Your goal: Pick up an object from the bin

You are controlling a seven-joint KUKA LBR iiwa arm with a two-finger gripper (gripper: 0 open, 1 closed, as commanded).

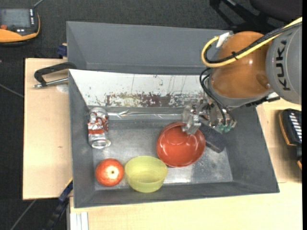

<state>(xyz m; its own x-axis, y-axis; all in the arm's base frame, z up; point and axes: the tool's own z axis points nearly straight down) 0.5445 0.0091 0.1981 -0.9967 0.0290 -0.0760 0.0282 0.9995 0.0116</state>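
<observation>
We see the hand low inside the bin, reaching in from the right edge under the arm's orange cover. It sits at the far rim of a red bowl, and its metal tip appears to touch or overlap that rim on the side toward the bin's back wall. We cannot tell whether the hand is apart, together or clamped on the rim, because its own bulk hides that part.

The red bowl stands upright on the bin floor, right of the middle and nearer the front edge than the back wall. A dark grey block lies just beside it on the side toward the right wall, partly under the hand's body.

A yellow-green bowl rests against the front wall, close to the red bowl's left front and perhaps touching it. A red apple sits in the front left corner, just beside the yellow-green bowl. A clear glass jar with red markings lies along the left wall, well apart from the hand.
</observation>
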